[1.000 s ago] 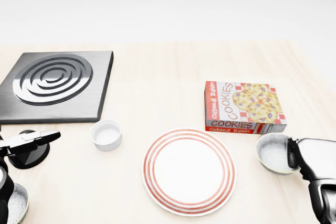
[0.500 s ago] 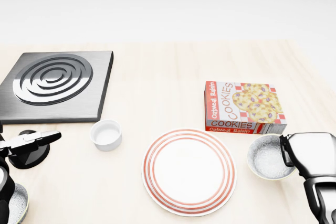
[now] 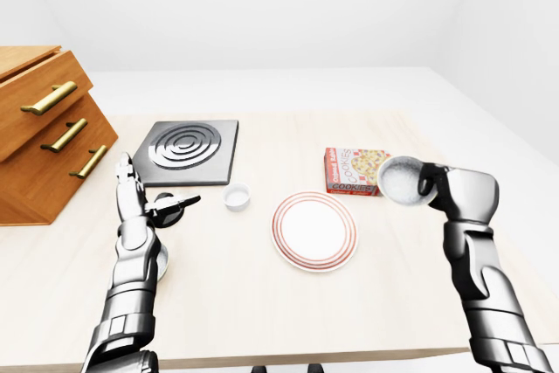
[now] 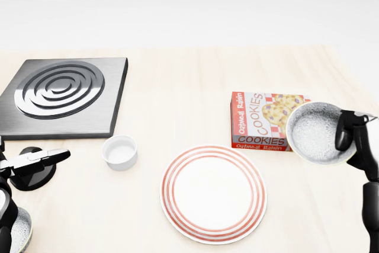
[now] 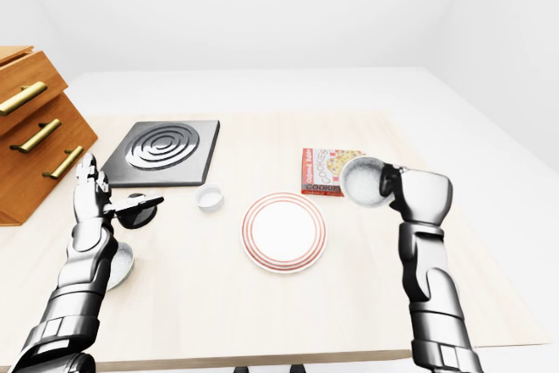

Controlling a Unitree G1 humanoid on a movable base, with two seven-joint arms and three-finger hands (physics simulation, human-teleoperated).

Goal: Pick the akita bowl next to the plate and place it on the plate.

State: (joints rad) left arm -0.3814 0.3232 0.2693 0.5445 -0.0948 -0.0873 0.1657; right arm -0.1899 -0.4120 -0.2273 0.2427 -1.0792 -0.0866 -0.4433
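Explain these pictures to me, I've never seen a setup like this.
This is a computer-simulated humanoid robot, steered by a person. All three pictures come from cameras on its head, looking over its arms at a wooden table. On it lie a red-striped plate, a cookie box, a small white cup and a metal burner; wooden drawers stand at the left. Its right hand grips the akita bowl by the rim, off the table, tilted, not yet on the plate. Its left hand is open, holding nothing.
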